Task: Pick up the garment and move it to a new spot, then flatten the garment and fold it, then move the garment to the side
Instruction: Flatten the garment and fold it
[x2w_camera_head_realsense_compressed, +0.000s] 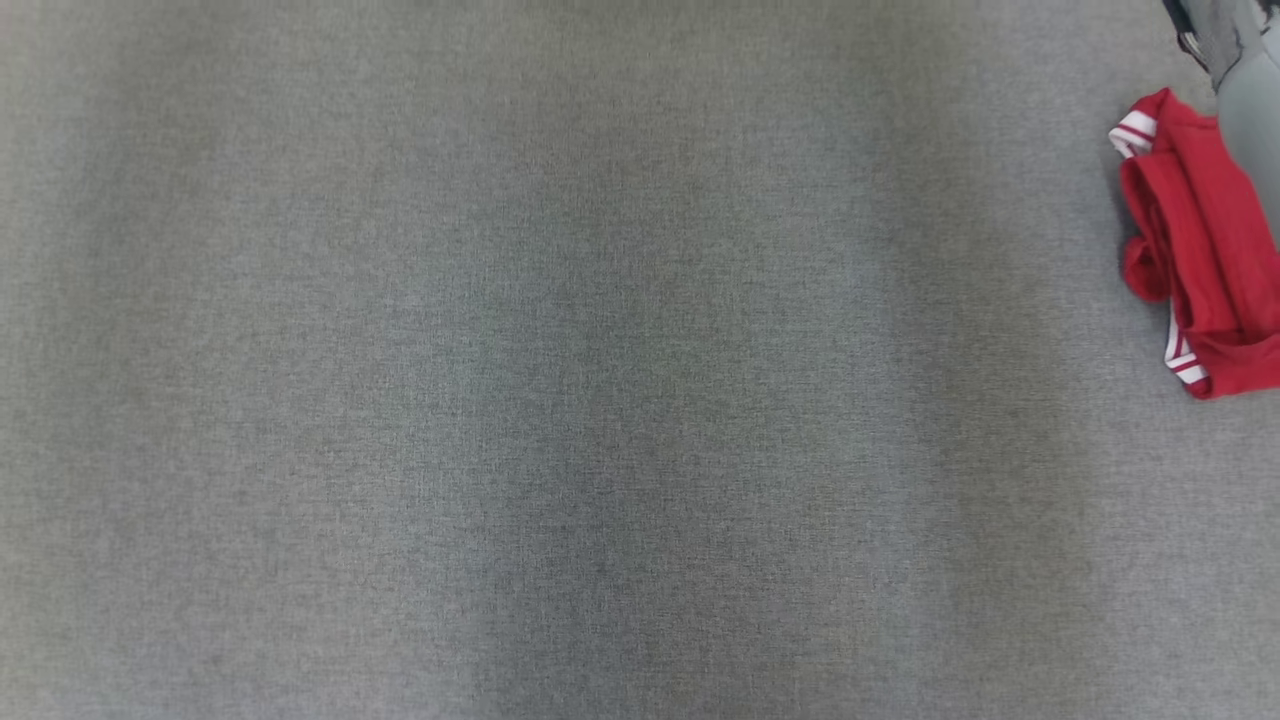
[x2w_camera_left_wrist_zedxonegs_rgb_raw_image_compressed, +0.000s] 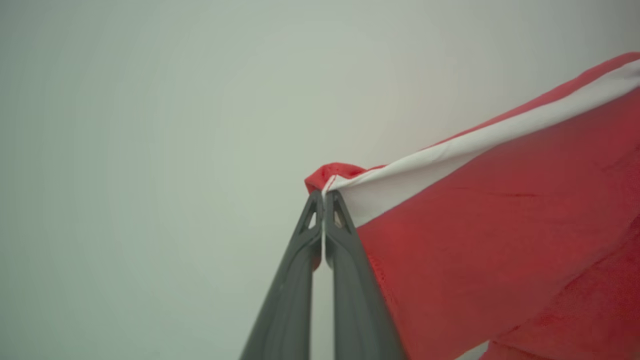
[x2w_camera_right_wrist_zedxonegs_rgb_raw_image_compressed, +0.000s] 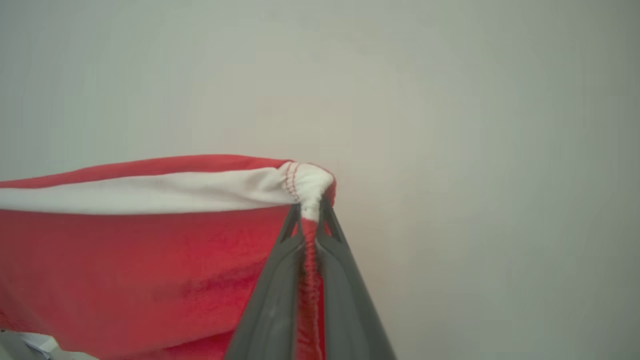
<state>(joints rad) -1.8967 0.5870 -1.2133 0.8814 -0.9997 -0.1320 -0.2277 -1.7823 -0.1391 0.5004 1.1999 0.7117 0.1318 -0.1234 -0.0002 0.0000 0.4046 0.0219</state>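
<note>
head view: a crumpled red fabric garment with white striped trim sits at the far right edge of the picture, on the robot's right, and the frame cuts off its right side. two striped cuffs or hems show, one at its upper left corner and one at its lower edge. a pale grey rounded forearm reaches down from the top right corner and overlaps the upper right part of the garment. below it lies a flat grey woven cloth surface, which runs broad and even from the garment's left edge across to the left side of the picture and down to the bottom. it is hard to tell whether the garment rests on this surface or hangs just above it.

left wrist view: the left gripper has its two long dark fingers pressed together, pinching the end of a wide white band along the garment's edge. the band runs taut up and to the right, with red cloth hanging below it.

right wrist view: the right gripper has its fingers pinched tight on a gathered corner of the same band, right at a red-stitched seam. the band stretches away to the left, red cloth draping beneath. behind both grippers is a soft, blurred pale grey.
</note>
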